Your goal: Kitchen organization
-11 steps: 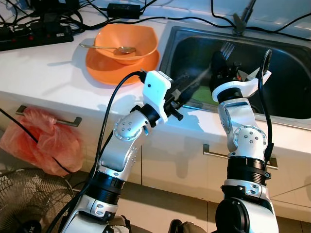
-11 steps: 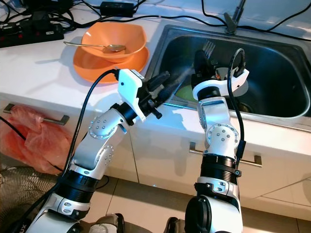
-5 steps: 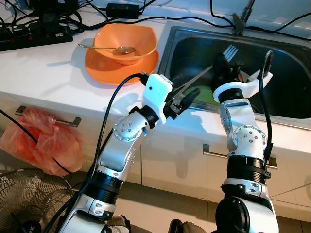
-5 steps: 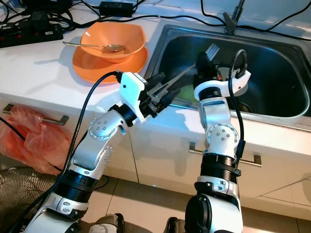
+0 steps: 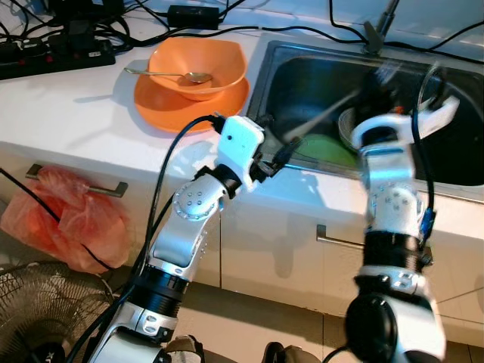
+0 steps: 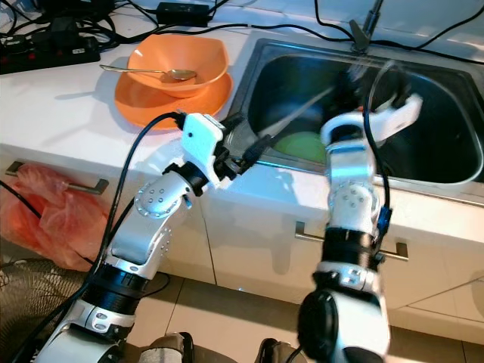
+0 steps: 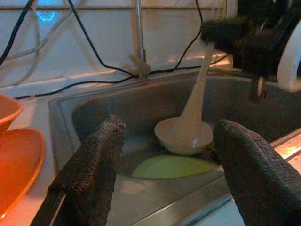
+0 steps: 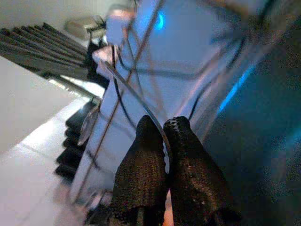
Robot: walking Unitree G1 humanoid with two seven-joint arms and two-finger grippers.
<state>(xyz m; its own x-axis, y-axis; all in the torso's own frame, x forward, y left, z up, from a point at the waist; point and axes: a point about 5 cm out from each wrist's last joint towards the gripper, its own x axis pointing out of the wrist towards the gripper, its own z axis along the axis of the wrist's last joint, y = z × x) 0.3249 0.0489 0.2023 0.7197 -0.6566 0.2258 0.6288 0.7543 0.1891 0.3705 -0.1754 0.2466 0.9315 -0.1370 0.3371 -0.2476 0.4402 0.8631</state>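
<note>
Left wrist view looks past the left gripper [image 7: 164,174], its fingers [image 7: 91,165] spread wide and holding nothing, into the steel sink [image 7: 94,117]. A pale bowl sits there beside a green plate [image 7: 171,165]. The right gripper [image 8: 163,143], blurred above the sink, has its fingers pinched narrow on a fork. On the white desk [image 5: 68,106] beside the sink sits an orange bowl [image 5: 198,60] with a spoon [image 5: 170,74] in it, on an orange plate [image 5: 155,102].

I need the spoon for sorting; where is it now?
The spoon lies in the orange bowl on the orange plate, on the counter to the robot's left of the sink.
</note>
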